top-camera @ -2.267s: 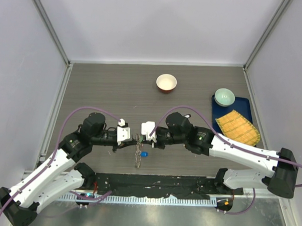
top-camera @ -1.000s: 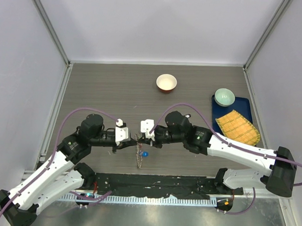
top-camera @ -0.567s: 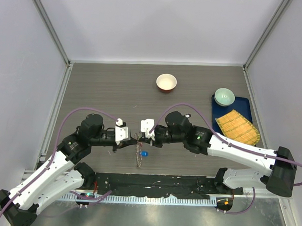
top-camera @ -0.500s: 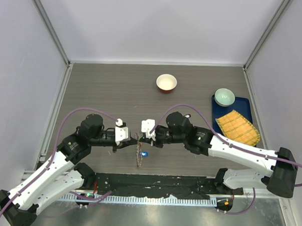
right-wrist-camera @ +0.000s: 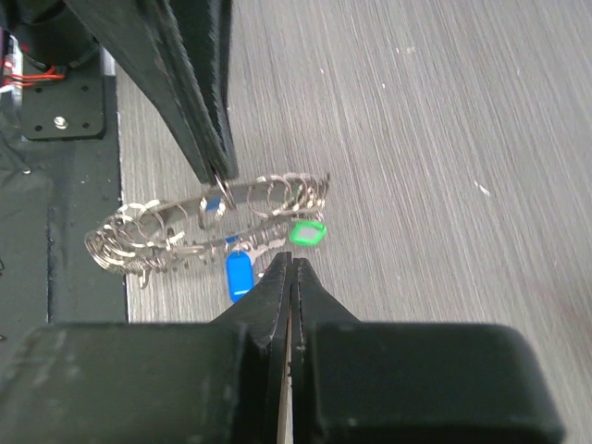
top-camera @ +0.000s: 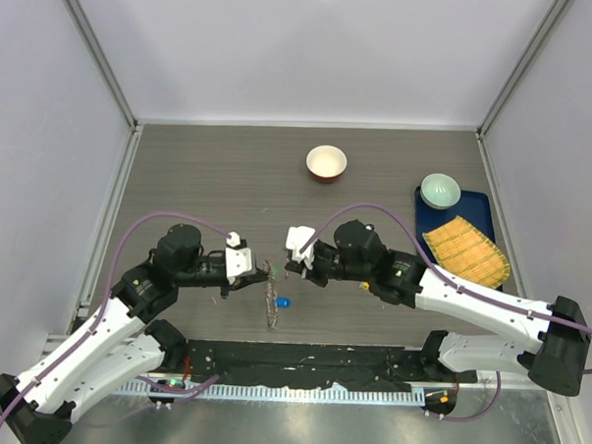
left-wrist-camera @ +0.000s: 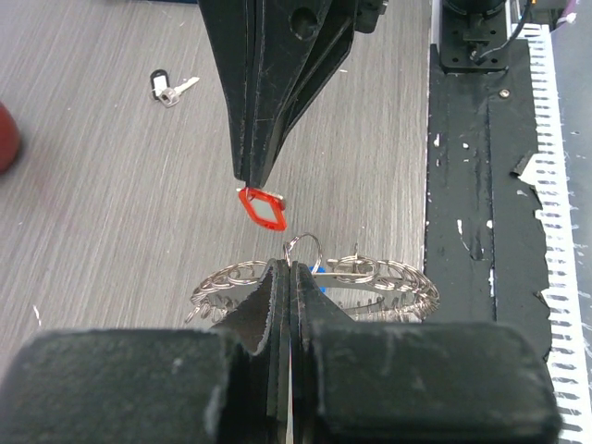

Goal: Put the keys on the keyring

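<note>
Above the near desk (left-wrist-camera: 111, 185) edge — left claw (left-wrist-camera: 285, 270) pinched on the keyring (left-wrist-camera: 398, 276), which hangs upright; right claw (left-wrist-camera: 246, 176) pinches a red key (left-wrist-camera: 262, 207) just beside it. Light, stiff, slippery metal — I'd hold the key by its plastic head.

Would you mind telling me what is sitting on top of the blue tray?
On the tray, a pale green bowl sits at the far left corner and a yellow ribbed mat covers the near part. Anything beneath the mat is hidden.
</note>
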Robot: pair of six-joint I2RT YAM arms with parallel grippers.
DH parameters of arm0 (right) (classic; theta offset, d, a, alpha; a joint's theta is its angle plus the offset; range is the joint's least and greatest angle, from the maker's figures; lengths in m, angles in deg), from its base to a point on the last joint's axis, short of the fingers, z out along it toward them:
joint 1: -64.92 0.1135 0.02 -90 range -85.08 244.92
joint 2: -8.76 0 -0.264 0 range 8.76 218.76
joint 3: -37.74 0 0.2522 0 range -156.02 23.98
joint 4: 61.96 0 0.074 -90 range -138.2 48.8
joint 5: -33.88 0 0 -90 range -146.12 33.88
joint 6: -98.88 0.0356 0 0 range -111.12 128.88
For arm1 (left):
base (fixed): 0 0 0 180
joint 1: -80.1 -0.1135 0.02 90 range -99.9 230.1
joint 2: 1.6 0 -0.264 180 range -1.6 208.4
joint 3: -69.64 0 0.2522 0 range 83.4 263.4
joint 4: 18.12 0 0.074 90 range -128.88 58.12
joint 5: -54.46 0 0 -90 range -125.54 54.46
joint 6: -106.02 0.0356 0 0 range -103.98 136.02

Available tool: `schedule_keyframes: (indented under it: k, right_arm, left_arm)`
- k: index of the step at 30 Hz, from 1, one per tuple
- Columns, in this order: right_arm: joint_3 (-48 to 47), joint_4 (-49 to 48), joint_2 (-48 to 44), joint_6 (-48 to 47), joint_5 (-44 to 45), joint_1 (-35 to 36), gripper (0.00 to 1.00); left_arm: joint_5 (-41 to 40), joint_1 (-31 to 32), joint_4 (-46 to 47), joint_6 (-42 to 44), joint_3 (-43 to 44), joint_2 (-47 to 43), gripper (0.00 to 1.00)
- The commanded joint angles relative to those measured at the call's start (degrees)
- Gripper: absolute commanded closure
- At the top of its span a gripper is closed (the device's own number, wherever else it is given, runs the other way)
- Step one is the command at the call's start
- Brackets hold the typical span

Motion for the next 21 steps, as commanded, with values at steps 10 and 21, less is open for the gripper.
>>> schedule_keyframes:
  k: [10,21]
  right_arm:
    - [0.4,14.4,3.0,21.4,11.0,-0.5,0.99]
    - [-10.0,17.7,23.6,15.9,8.8,-6.6,0.99]
  left_arm:
    - [-9.6,0.1,0.6,-2.8,1.9,-9.1,1.0]
    - [-16.0,0.2,-1.1,-5.4,-1.4,-19.4,1.0]
